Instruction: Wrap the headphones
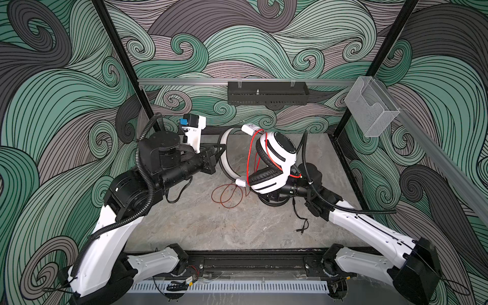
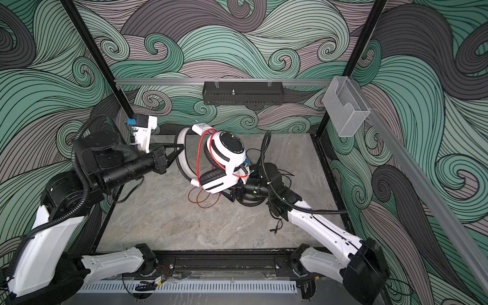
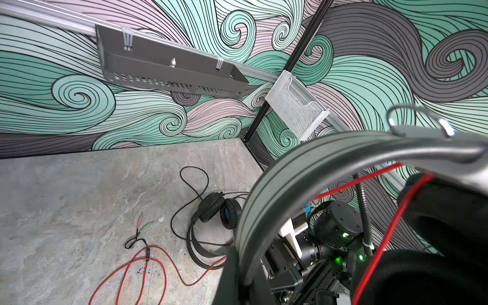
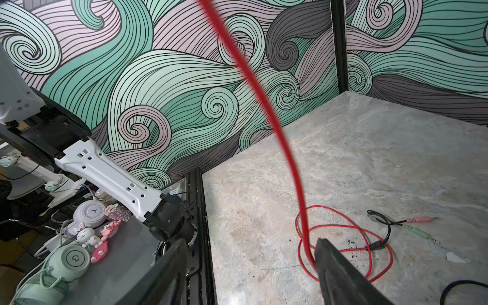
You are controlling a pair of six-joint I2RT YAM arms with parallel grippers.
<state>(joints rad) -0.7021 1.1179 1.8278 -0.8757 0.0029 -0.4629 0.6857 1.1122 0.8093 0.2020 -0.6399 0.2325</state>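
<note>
At the left, we see the left gripper (image 1: 223, 151) clamped tight on the band of the white headset (image 1: 280, 154). The headset is held raised above the middle of the bench (image 1: 184, 227), towards its far edge. Its cups are white with black discs and thick black pads, one folded over the other. The thin red cord (image 1: 248, 161) loops round them and drops to a loose coil on the bench below.

Both top views hide the right gripper (image 4: 250, 242) under the cups. Its wrist view shows the jaws wide apart and gripping nothing, with the cord running past one finger (image 4: 340, 272); we cannot tell whether they touch.

The black headset (image 3: 219, 211) lies towards the bench's right edge beneath the right arm (image 1: 369, 227), which covers most of it in both top views. Blue shows inside one cup. Its black cord (image 1: 301, 217) trails towards the near edge.
</note>
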